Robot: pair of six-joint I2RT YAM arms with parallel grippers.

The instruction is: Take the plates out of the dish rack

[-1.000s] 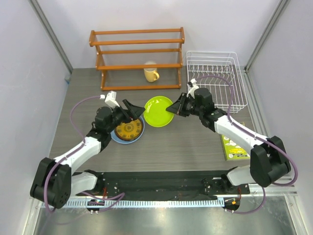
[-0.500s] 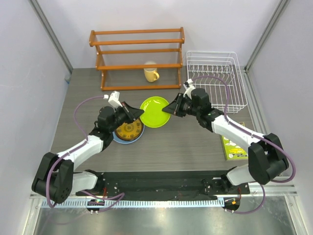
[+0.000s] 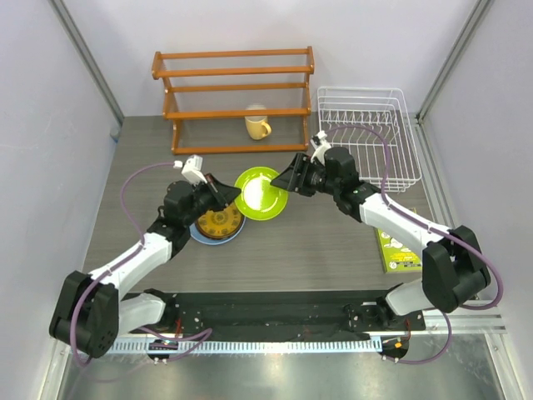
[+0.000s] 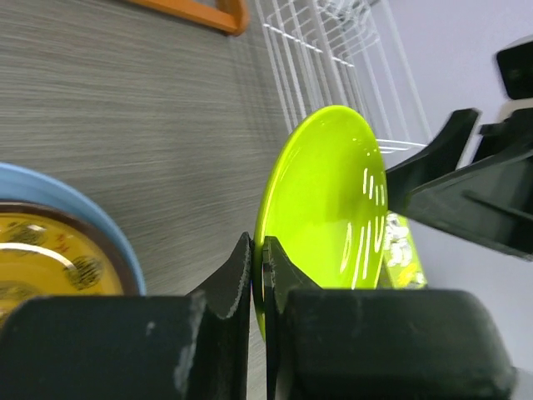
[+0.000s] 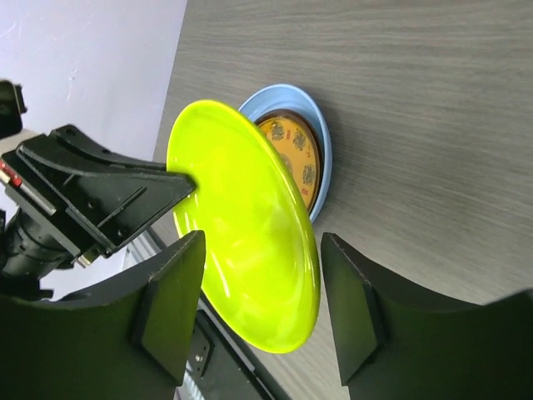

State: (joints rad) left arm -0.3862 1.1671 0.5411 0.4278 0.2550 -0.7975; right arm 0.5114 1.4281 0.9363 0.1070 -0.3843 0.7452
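at the left of the table, the left gripper (image 3: 223, 193) is clamped tight on the near rim of the lime green plate (image 3: 261, 193). it holds the plate tilted in the air, just beside the stack where the yellow-brown patterned plate (image 3: 218, 222) lies in the light blue plate (image 3: 197, 234). that thin edge pinch is the risk: i judge the smooth, glossy plate could swivel or slip out onto the stack if swung fast. it is bright and shallow, with glare on its face. to its right the right gripper (image 3: 293, 179) stands wide open, fingers either side of the far rim, seemingly not touching; a brush while backing off could knock it loose. further right, the dish rack (image 3: 366, 137) shows no plates.
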